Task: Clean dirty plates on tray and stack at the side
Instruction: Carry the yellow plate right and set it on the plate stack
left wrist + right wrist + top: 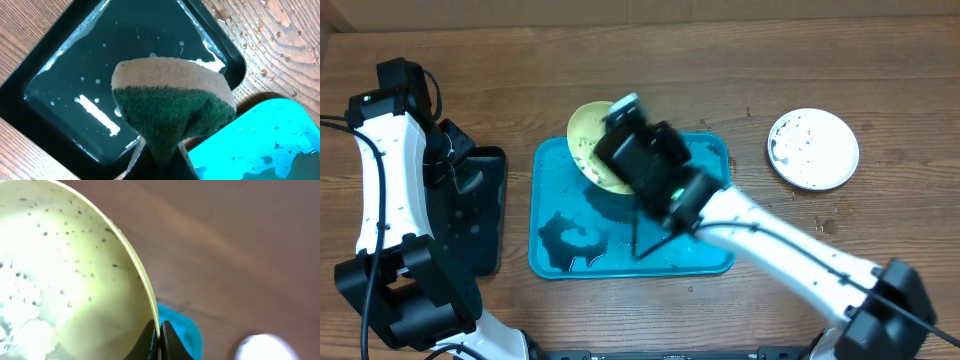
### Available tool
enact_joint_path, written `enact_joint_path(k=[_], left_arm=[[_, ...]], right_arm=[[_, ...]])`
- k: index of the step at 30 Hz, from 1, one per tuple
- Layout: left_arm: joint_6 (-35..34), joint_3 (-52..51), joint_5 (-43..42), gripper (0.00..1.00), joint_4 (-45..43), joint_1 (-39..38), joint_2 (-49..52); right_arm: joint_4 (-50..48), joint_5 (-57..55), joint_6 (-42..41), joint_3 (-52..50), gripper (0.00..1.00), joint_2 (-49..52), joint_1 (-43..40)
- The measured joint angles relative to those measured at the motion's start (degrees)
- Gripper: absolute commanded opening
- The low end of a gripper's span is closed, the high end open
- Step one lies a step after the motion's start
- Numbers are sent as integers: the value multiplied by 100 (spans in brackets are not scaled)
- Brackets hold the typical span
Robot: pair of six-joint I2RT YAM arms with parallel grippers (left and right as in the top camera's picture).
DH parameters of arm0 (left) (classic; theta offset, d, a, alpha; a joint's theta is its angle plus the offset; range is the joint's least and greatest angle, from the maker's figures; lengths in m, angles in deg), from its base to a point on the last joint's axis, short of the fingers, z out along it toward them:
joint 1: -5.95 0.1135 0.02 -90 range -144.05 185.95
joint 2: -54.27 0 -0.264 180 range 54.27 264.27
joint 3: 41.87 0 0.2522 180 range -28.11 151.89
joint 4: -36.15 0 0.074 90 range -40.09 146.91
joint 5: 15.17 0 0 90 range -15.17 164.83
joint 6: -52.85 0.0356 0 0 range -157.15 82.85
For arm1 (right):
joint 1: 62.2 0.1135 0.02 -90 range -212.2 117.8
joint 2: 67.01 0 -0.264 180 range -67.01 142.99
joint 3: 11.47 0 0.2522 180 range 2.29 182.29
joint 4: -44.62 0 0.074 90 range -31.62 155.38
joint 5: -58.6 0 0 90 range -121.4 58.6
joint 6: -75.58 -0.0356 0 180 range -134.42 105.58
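The right gripper [159, 330] pinches the light, stiff, likely slippery plate [65, 270] by its rim over the tray's [710, 255] far edge; the left gripper [160, 162] clamps a sponge [170, 100].

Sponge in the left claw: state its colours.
The sponge is dark green with a beige layer; left wrist view shows it best.

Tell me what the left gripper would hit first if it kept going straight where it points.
The sponge in the left gripper would probably land on the black tray's wet floor; depth is unclear.
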Motion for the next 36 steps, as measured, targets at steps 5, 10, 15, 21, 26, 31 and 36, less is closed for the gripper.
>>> enact_joint_path(k=[5, 10, 15, 21, 26, 31, 36], left_arm=[[0, 0, 0, 4, -4, 0, 0], [0, 0, -2, 4, -7, 0, 0], [0, -2, 0, 4, -20, 0, 0], [2, 0, -7, 4, -28, 0, 0], [0, -2, -70, 4, -74, 0, 0], [0, -2, -129, 4, -105, 0, 0], [0, -2, -133, 4, -107, 0, 0]], right_arm=[[404, 2234, -684, 0, 4, -518, -1683], [1381, 3344, -1355, 11, 4, -905, -3810], [2129, 3663, -1733, 13, 4, -861, -5377], [1912, 3694, -2090, -295, 4, -804, -6566], [1062, 3582, -2544, -1069, 4, -739, -6891], [380, 3569, -2802, -1808, 4, -693, -6883], [-13, 3567, -2957, -2157, 4, -693, -6883]])
